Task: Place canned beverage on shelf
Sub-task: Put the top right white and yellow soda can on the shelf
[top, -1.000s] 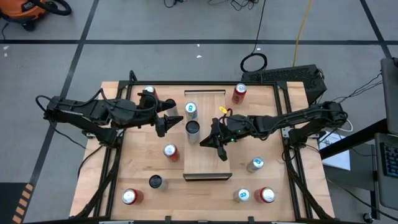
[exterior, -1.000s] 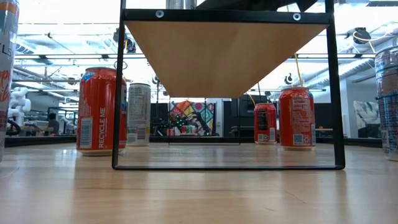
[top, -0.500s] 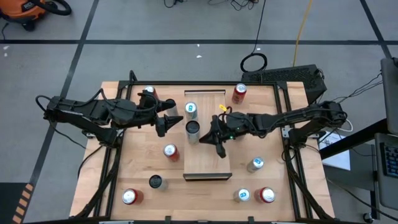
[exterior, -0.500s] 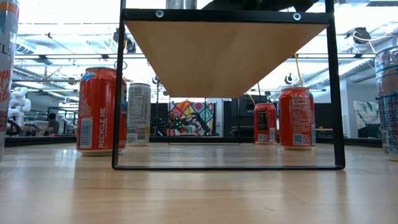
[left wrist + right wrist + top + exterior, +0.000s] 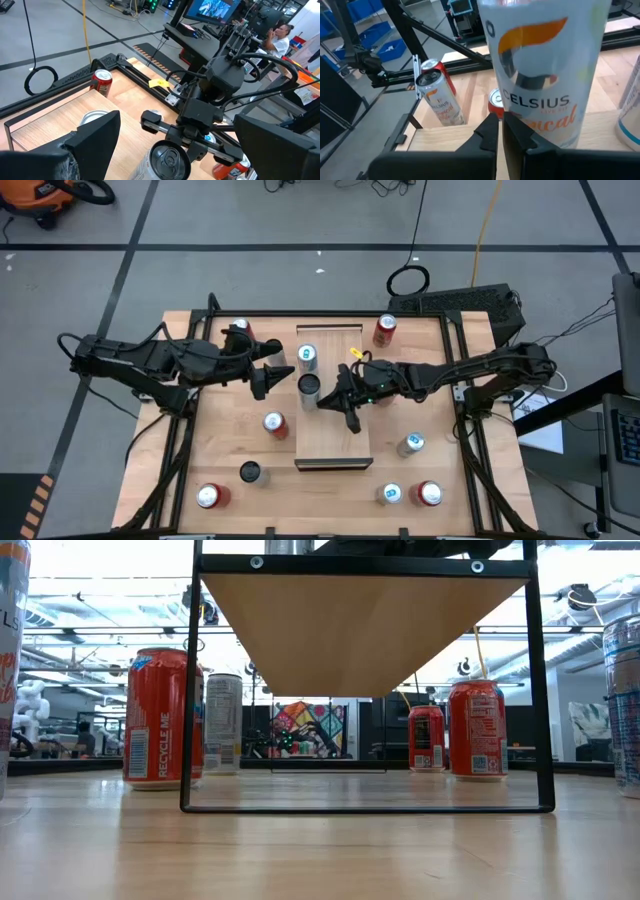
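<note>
The shelf (image 5: 335, 445) is a pale board raised on a black frame over the table's middle; the low view shows its underside (image 5: 365, 630). Two cans stand upright on its far half: a tall white Celsius can (image 5: 311, 387) (image 5: 545, 75) and a blue-and-white can (image 5: 307, 357). My left gripper (image 5: 272, 372) hovers open at the shelf's left edge. Its fingers (image 5: 95, 137) stand wide apart, short of the tall can (image 5: 167, 159). My right gripper (image 5: 330, 402) (image 5: 499, 120) is shut, right beside the tall can on its right-near side. My right gripper's shut fingertips (image 5: 492, 122) point about level from the table's right at the tall can's lower wall (image 5: 530, 130). I cannot tell whether they touch it. The can stands upright on the shelf.
Several cans stand on the tabletop around the shelf: red ones (image 5: 385, 330) (image 5: 275, 424) (image 5: 210, 496) (image 5: 430, 493), a dark-topped one (image 5: 250, 471) and white ones (image 5: 411, 444) (image 5: 390, 494). One more (image 5: 238, 330) stands by my left arm. The shelf's near half is bare.
</note>
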